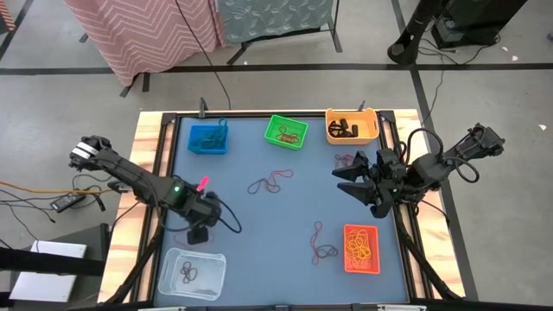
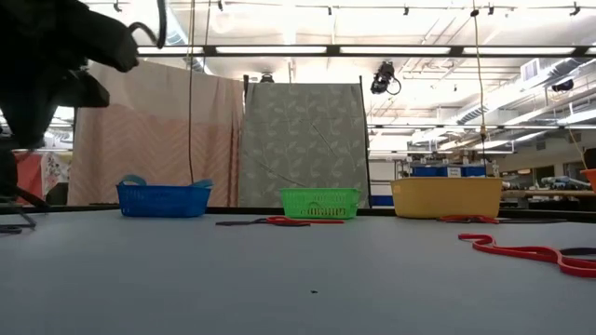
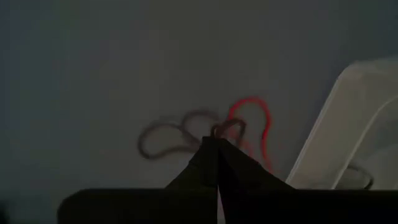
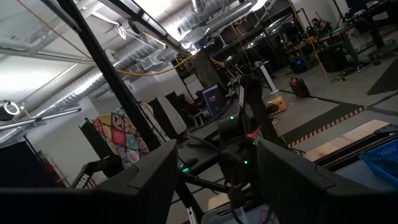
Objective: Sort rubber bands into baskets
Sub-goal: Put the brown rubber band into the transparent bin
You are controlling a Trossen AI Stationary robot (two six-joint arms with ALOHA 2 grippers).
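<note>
From above, the left gripper (image 1: pixel 200 234) sits just beside the clear white basket (image 1: pixel 192 273). The left wrist view shows its fingers shut at a dark rubber band (image 3: pixel 180 127) tangled with a red band (image 3: pixel 252 121); pick up slowly so only one comes. The right gripper (image 4: pixel 214 180) waits, part open, near the table's right edge.

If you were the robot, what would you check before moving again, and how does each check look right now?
1. Left gripper shut on a dark rubber band: cannot tell, the bands overlap at its fingertips.
2. Only one band caught, red band left behind: cannot tell, they overlap.
3. Clear basket beside the left gripper, upright, with room: ok.
4. Right gripper open, raised at the table's right side, clear of the left arm: ok.
5. Loose bands remain mid-table, so sorting is unfinished: not ok.
</note>
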